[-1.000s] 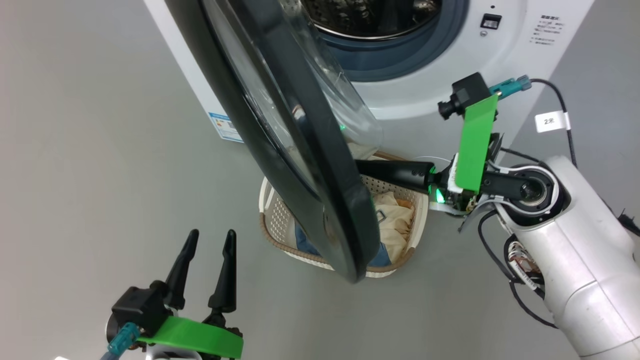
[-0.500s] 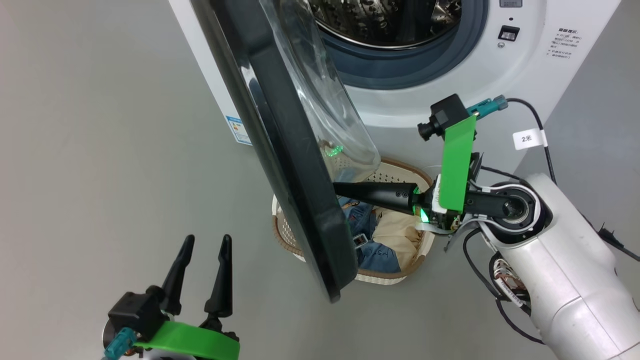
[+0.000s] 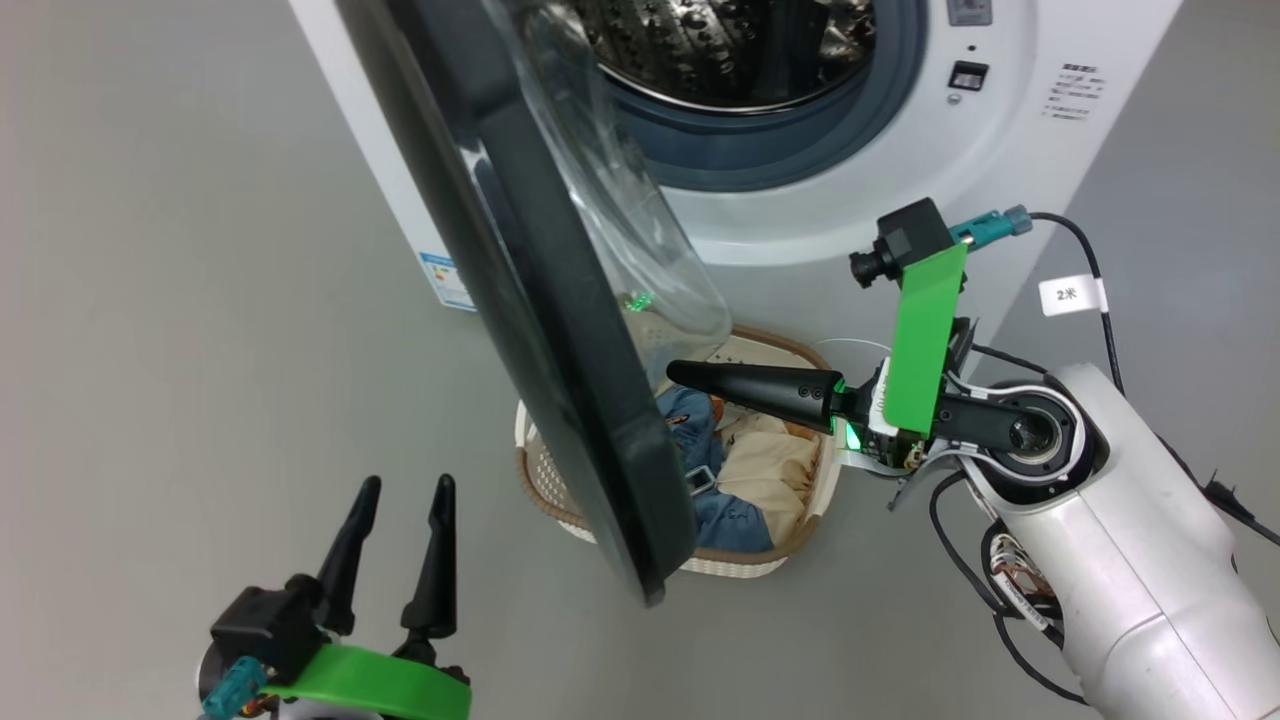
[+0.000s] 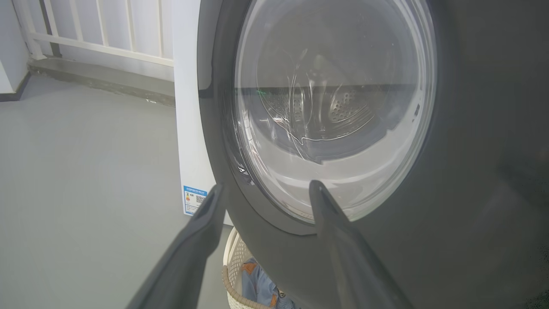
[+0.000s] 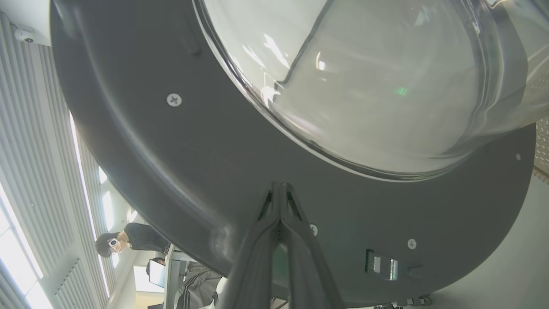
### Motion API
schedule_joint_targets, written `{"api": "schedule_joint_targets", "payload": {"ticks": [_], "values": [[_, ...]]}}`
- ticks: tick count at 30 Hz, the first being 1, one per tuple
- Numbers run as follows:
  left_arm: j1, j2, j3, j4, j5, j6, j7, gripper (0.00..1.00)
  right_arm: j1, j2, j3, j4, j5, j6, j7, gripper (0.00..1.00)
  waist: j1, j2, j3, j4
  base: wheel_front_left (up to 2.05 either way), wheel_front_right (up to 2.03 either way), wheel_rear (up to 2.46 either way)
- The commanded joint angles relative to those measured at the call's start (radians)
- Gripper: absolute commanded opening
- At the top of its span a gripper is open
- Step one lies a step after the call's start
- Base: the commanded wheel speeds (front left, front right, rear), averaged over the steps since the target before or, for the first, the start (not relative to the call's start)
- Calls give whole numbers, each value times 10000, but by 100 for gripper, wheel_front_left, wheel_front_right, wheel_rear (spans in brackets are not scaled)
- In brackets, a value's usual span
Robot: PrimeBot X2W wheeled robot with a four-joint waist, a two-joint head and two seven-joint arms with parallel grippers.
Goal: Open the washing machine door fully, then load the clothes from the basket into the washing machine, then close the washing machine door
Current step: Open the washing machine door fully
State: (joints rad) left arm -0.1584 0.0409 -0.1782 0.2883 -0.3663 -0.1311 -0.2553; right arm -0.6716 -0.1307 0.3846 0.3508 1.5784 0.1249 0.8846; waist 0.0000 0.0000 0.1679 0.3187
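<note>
1. Door-wise, the washing machine door (image 3: 560, 330) is standing wider than a second ago, uncovering more of the basket (image 3: 770, 555).
2. So the right tool (image 3: 675, 373), fingers pressed together, is just clear of the door's inner rim. The left tool (image 3: 406, 484) is hanging spread, holding nothing.
3. Looks like we're opening it; the next push needs to keep going outward.
4. Blue and cream clothes (image 3: 760, 470) are lying in the basket before the washing machine (image 3: 1000, 150); the drum (image 3: 720, 50) is looking empty.

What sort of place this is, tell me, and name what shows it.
Probably a lab or office room set up as a laundry corner: a white front-loading washing machine stands on bare grey floor, a basket of clothes sits before it, and a person is at a desk in the background.
</note>
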Motion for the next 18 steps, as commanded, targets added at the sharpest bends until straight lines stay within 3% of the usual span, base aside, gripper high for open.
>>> {"api": "schedule_joint_targets", "payload": {"ticks": [1,11,18], "values": [[-137,229,422,-103,9,4,-65,100,209,103,-62,-356,-112,58,-229,100,0,0,-111,-256,0,0,0],[-284,582,734,-15,-79,4,-65,100,872,-177,-358,-630,-353,58,-1029,100,0,0,-291,-942,0,0,0],[-57,672,1078,-24,-55,4,-65,100,1471,-504,-527,-738,-891,58,-2547,100,0,0,-510,-1415,0,0,0]]}}
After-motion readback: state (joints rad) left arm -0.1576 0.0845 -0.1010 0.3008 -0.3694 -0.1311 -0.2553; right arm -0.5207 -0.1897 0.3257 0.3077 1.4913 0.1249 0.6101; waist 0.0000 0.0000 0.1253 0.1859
